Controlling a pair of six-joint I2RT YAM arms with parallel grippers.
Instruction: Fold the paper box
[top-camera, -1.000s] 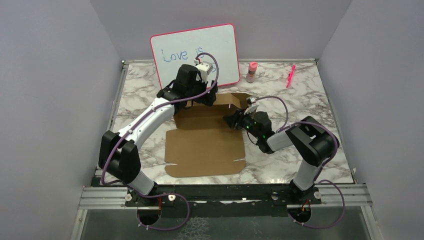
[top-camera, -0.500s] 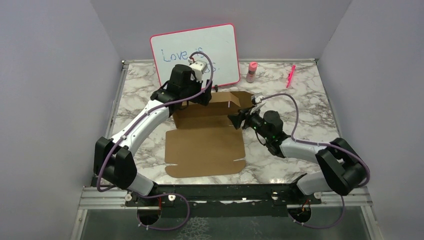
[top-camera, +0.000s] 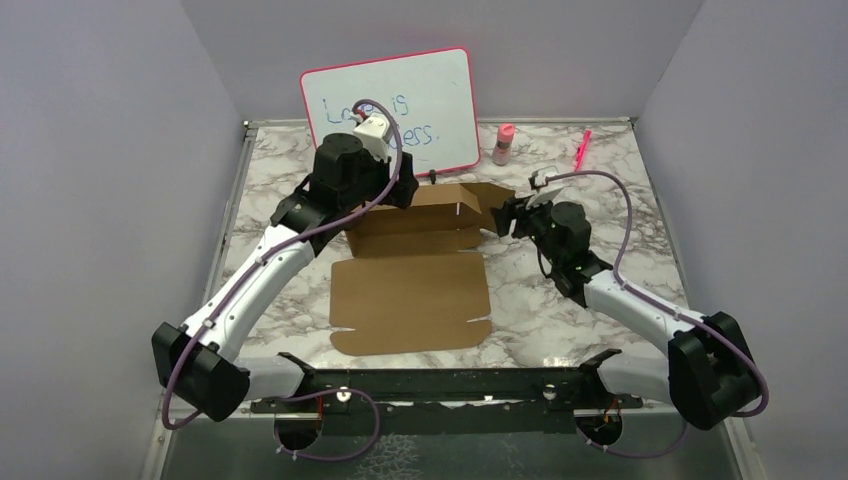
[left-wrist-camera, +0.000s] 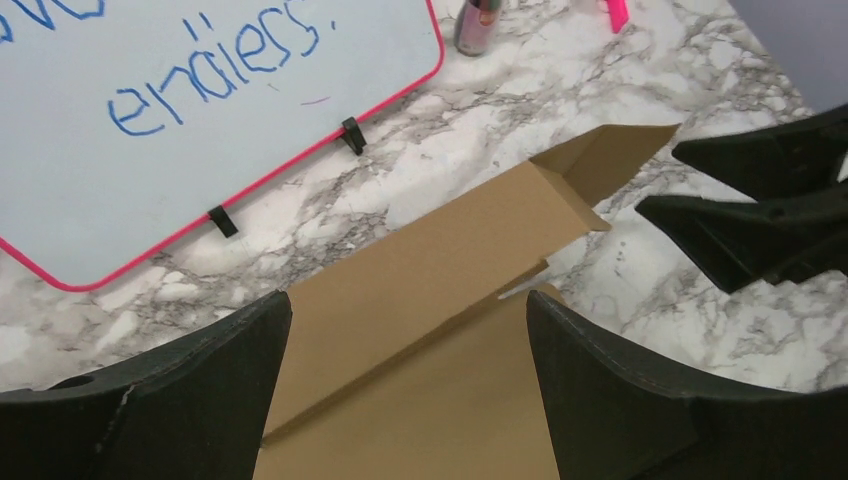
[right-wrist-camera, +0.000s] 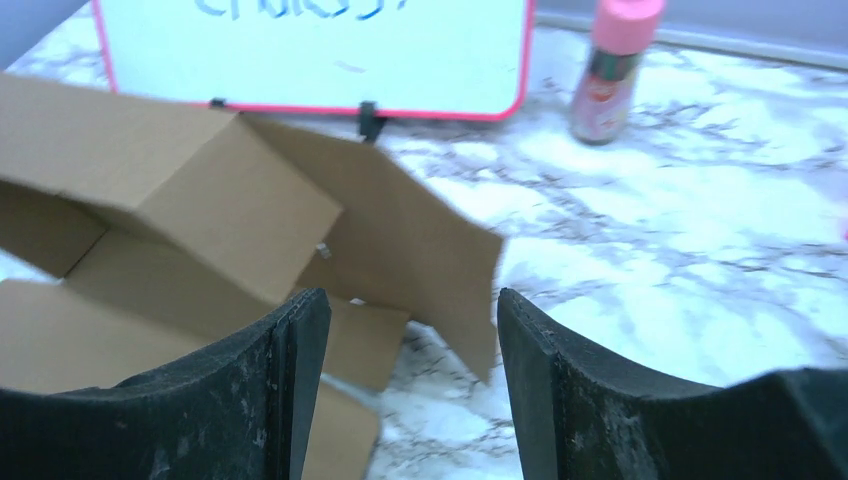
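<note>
The paper box is a brown cardboard sheet lying flat mid-table, with its back panel and right flap folded up. My left gripper is open and empty, above the raised back panel's left end; in the left wrist view the cardboard lies between and beyond its fingers. My right gripper is open and empty, just right of the raised flap. In the right wrist view the flap stands just ahead of its fingers, apart from them.
A pink-framed whiteboard stands behind the box. A pink-capped bottle and a pink marker are at the back right. The right gripper's fingers show in the left wrist view.
The right gripper has pulled back to the right, off the box's right flap. The left gripper has drawn back to the left and up. The raised panel stays up.
</note>
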